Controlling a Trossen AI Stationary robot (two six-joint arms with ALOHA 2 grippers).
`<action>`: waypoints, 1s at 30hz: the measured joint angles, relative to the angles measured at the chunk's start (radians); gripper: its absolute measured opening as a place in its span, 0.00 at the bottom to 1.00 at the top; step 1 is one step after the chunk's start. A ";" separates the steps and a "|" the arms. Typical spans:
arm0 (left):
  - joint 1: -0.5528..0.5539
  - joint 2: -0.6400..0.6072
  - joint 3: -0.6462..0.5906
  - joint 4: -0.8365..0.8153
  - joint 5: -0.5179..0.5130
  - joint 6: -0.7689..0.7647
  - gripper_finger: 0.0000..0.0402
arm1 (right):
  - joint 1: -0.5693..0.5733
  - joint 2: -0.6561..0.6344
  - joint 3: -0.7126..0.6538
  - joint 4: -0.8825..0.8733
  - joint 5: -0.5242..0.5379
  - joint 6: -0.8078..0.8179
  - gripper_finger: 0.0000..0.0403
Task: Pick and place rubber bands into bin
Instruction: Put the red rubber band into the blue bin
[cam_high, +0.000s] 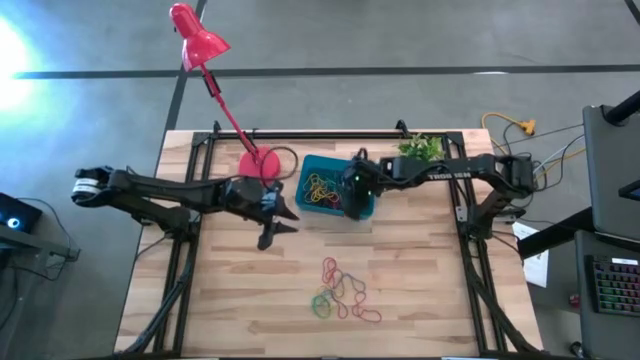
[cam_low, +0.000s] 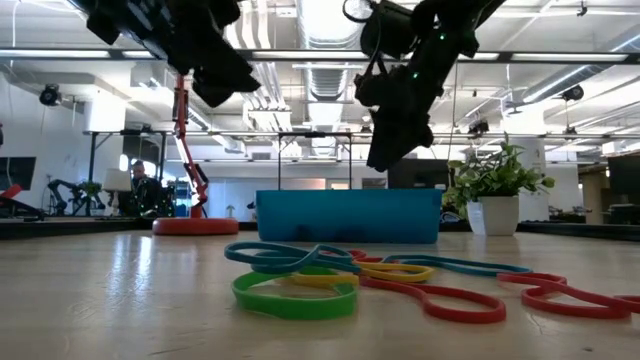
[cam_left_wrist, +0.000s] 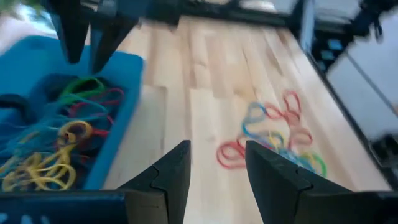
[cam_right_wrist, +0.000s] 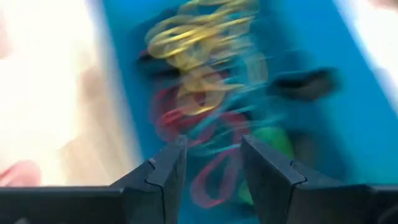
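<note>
— What lay nearest on the bench?
— Loose rubber bands.
— Farther back?
— The left gripper hovered beside the bin, fingers apart, empty. The right gripper hung over the bin, fingers parted above more bands.

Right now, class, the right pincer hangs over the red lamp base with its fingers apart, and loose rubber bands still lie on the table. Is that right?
One slip: the right pincer hangs over the blue bin, not the lamp base, as the high view shows. Its fingers are apart, and loose rubber bands do lie on the table.
</note>
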 joint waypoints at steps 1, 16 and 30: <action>0.000 0.012 0.000 -0.007 0.018 0.019 0.34 | 0.015 0.000 0.000 -0.008 -0.043 -0.019 0.36; -0.011 0.420 0.059 0.126 0.133 0.041 0.34 | 0.388 -0.001 -0.028 -0.122 -0.079 0.039 0.30; -0.092 0.579 0.216 0.112 0.029 0.171 0.34 | 0.688 -0.002 -0.142 -0.122 0.065 0.516 0.23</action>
